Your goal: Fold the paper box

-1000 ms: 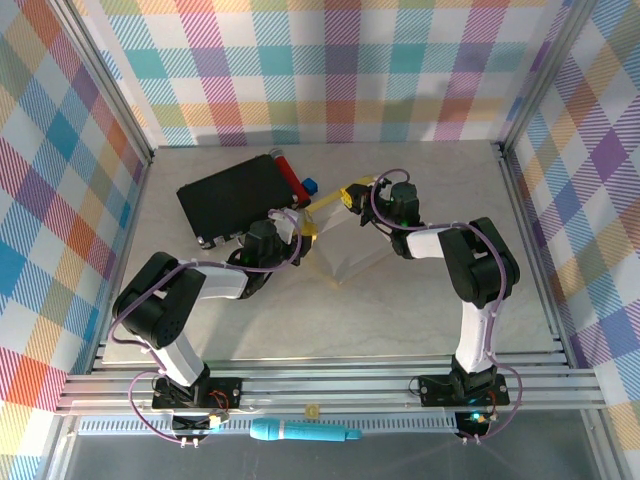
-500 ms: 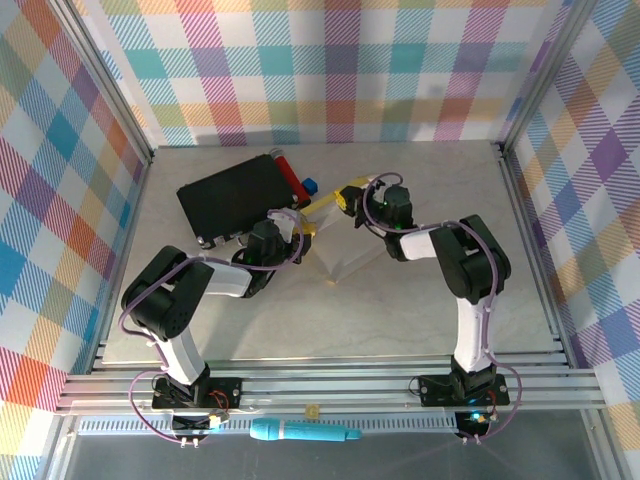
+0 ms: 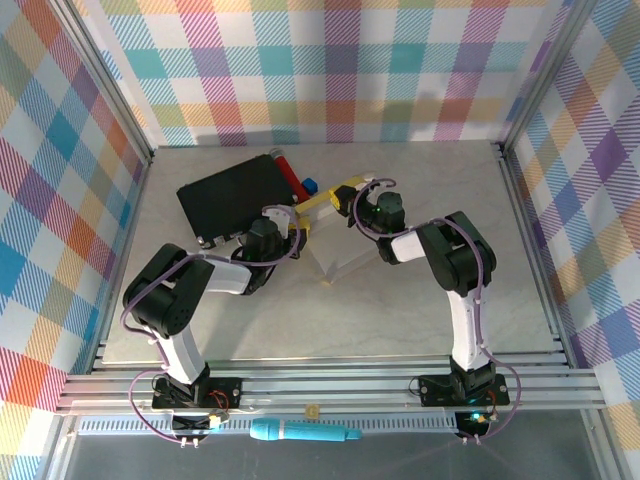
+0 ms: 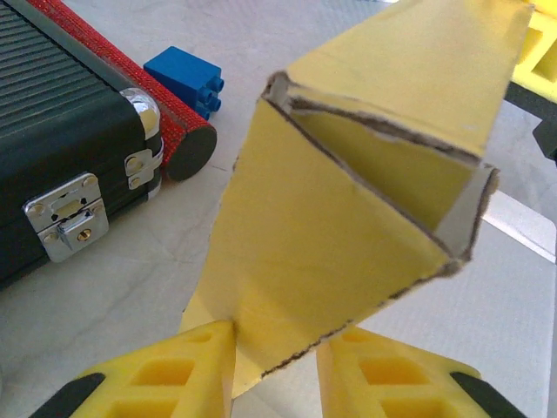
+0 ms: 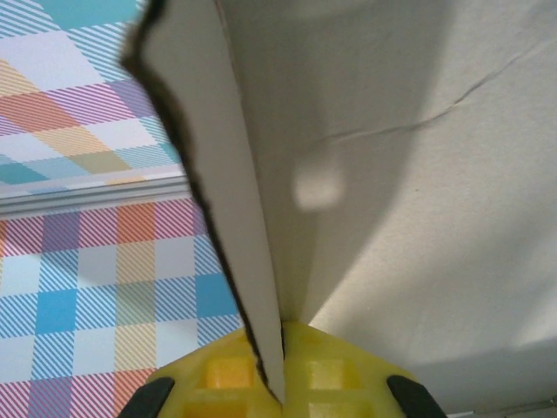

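One paper box (image 4: pixel 348 218), cropped in both wrist views, stood on the table (image 3: pixel 430 320) beside one black case (image 4: pixel 61 113). The right gripper (image 5: pixel 280 340) pinched its pale edge. The left gripper (image 4: pixel 277 344) straddled a yellow flap, grip unclear.

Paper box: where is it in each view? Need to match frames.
Top external: paper box mid-table, between left gripper and right gripper.
Left wrist: yellow face centre frame, lower edge pinched by the left gripper.
Right wrist: pale reverse across centre and right, edge clamped by the right gripper.
Shared landmark: black case, left of the box in top and left wrist.
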Controlling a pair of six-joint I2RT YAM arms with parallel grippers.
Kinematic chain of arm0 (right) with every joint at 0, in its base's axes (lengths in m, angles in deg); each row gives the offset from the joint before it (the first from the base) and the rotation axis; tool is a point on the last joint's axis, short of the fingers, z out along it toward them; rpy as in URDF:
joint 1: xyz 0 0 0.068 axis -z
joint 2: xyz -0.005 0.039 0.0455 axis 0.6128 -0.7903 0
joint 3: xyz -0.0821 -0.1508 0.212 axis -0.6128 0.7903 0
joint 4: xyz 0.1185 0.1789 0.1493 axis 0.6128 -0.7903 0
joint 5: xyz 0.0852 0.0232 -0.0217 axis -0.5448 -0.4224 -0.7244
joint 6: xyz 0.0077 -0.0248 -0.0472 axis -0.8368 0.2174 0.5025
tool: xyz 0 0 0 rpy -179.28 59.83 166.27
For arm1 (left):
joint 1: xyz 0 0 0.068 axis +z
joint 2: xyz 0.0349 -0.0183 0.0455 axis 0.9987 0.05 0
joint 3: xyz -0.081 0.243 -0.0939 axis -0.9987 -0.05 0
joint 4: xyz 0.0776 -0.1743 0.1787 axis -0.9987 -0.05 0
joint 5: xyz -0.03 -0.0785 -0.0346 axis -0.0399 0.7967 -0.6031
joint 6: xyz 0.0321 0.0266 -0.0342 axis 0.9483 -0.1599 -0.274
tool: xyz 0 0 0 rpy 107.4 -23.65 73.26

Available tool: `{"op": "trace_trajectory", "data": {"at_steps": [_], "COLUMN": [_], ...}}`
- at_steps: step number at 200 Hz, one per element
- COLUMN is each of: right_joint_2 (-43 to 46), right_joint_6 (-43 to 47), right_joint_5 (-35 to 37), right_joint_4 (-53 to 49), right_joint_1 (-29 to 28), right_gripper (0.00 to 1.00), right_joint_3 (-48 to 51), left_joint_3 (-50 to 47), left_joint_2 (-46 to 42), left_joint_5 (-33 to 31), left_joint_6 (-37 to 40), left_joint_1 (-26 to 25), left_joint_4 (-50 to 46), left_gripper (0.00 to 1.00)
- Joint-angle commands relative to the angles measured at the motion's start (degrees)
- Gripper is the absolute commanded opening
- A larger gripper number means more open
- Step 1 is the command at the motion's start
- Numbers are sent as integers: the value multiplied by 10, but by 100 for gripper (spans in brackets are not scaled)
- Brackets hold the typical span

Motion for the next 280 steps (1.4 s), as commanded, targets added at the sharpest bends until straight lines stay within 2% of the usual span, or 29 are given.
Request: {"op": "trace_trajectory", "data": {"at_steps": [1,123,217,280], "right_joint_2": [-21,-30,-46,-77], "right_joint_6": [17,7,14,28], "right_joint_5": [-6,-9,-6,1], "right_joint_4": [8,-25,-26,-18], "right_joint_1": [-10,-15,-19,-21], "right_gripper": [0,0,0,0], "right_joint_3": [-1,-13,-31,-64], "left_joint_3": [23,66,81,107], "left_joint_2": [11,40,49,56], "left_joint_5": [-17,-76,-110,-106], "left_joint_6": [-12,-38,-75,-115], "left_joint_1": [5,6,6,15], "left_joint_4": [37,23,9,-33], "left_gripper": [29,33,21,23]}}
